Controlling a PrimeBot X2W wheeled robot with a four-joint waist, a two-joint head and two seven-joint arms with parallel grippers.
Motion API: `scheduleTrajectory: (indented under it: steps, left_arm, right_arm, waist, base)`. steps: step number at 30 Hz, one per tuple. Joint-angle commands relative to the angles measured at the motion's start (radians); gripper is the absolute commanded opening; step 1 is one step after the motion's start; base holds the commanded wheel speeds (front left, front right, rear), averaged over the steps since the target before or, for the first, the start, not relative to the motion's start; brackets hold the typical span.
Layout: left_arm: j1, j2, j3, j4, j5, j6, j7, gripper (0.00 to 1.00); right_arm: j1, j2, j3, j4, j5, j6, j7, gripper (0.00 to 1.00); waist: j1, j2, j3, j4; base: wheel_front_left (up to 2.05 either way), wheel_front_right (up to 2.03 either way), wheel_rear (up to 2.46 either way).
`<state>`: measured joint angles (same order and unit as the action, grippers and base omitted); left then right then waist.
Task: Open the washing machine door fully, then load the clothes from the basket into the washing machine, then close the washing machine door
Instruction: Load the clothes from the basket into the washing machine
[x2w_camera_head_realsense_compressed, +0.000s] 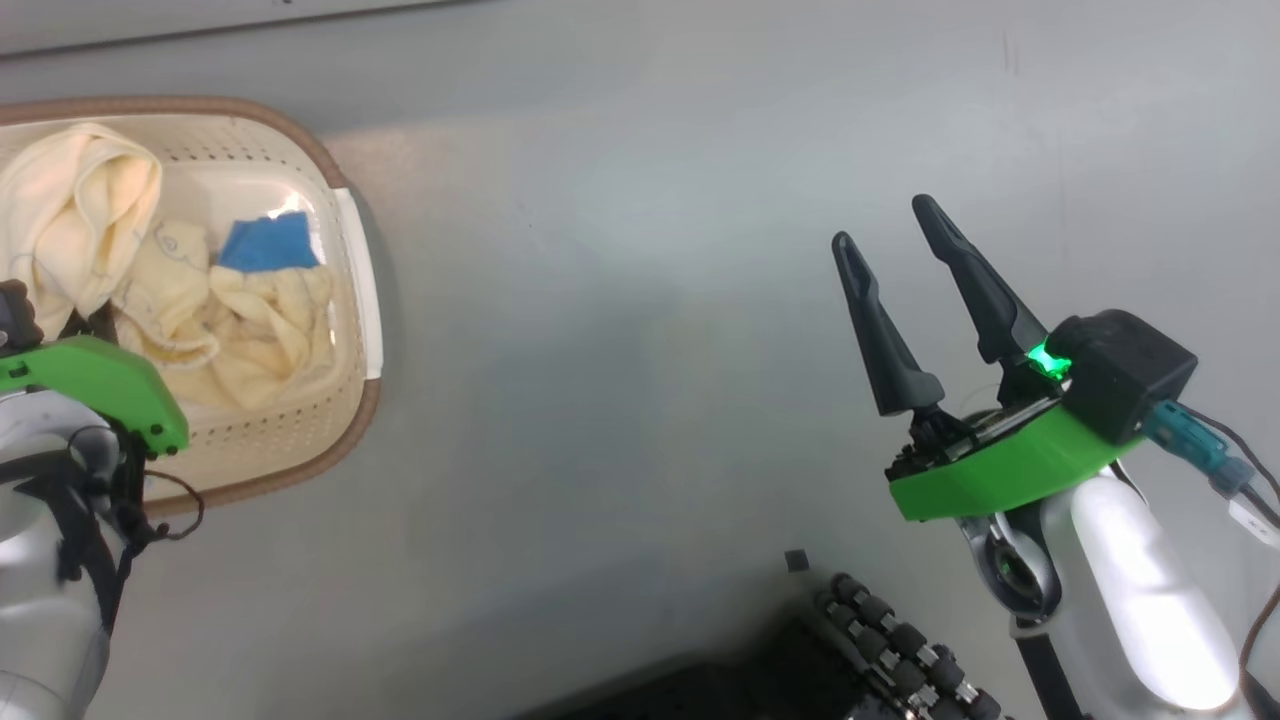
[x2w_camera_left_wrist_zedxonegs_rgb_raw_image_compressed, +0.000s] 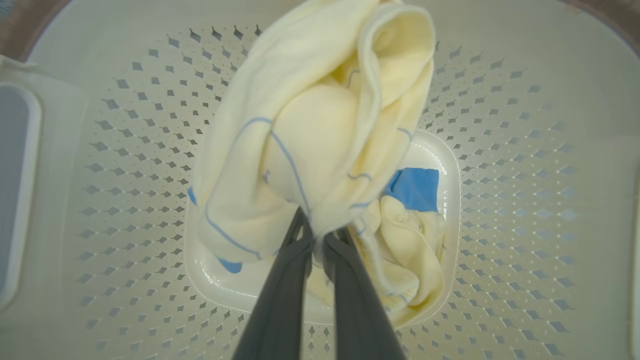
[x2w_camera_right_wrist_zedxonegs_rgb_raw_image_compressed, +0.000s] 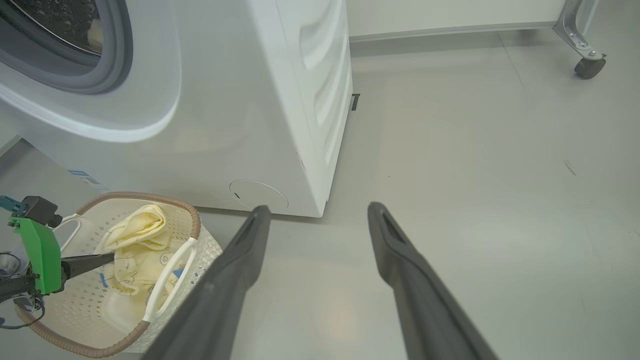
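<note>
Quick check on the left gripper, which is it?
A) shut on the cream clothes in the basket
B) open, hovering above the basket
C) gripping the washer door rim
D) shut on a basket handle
A: in the left wrist view the left gripper has its two dark fingers pinched together on a fold of the clothes, with the perforated wall of the basket all around it.

**Item:** the clothes (x2w_camera_left_wrist_zedxonegs_rgb_raw_image_compressed: 320, 125), cream-yellow fabric with thin blue line drawings, one fold bunched up nearest the camera.
**Held by:** left hand (x2w_camera_left_wrist_zedxonegs_rgb_raw_image_compressed: 317, 234), its two dark fingers (x2w_camera_left_wrist_zedxonegs_rgb_raw_image_compressed: 282, 300) pinched together on the fold's lower edge.
**Container:** the basket (x2w_camera_left_wrist_zedxonegs_rgb_raw_image_compressed: 500, 175), cream-white, with perforated walls and a glossy bottom (more of the fabric lies there, a bright blue band (x2w_camera_left_wrist_zedxonegs_rgb_raw_image_compressed: 414, 189) showing).
</note>
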<state>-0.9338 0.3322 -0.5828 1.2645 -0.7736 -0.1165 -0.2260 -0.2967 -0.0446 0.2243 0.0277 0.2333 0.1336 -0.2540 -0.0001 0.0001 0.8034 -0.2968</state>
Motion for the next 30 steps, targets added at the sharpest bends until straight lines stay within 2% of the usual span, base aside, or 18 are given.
scheduleTrajectory:
  steps: [1, 6, 15, 16, 25, 30]
  left_arm:
    - [0.033, 0.033, 0.020, -0.010, 0.010, 0.007, -0.020, 0.00]
    - [0.066, 0.031, 0.050, -0.085, 0.020, 0.040, -0.035, 0.00]
    - [0.253, 0.044, 0.200, -0.437, 0.137, 0.148, -0.036, 0.00]
    - [0.253, 0.044, 0.200, -0.437, 0.137, 0.148, -0.036, 0.00]
    - [0.488, 0.018, 0.336, -0.729, 0.251, 0.211, -0.036, 0.00]
    - [0.603, 0.003, 0.372, -0.856, 0.292, 0.236, -0.036, 0.00]
  right_arm:
    - [0.041, -0.006, 0.007, -0.020, -0.006, -0.003, 0.002, 1.00]
    - [0.057, -0.006, -0.021, -0.016, -0.020, -0.003, 0.015, 1.00]
    - [0.097, -0.006, -0.061, -0.022, -0.050, -0.003, 0.051, 1.00]
    - [0.097, -0.006, -0.061, -0.022, -0.050, -0.003, 0.051, 1.00]
    - [0.152, -0.006, -0.080, -0.026, -0.061, -0.003, 0.087, 1.00]
    - [0.178, -0.006, -0.084, -0.024, -0.066, -0.003, 0.104, 1.00]
  waist:
    - [0.0001, -0.0001, -0.050, 0.029]
    - [0.0001, -0.0001, -0.121, 0.059]
    - [0.0001, -0.0001, -0.267, 0.110]
    - [0.0001, -0.0001, -0.267, 0.110]
    - [0.0001, -0.0001, -0.418, 0.135]
    - [0.0001, -0.0001, -0.501, 0.142]
  base:
    - [0.00, 0.00, 0.00]
    - [0.00, 0.00, 0.00]
    - [0.00, 0.00, 0.00]
    - [0.00, 0.00, 0.00]
    - [0.00, 0.00, 0.00]
    - [0.00, 0.00, 0.00]
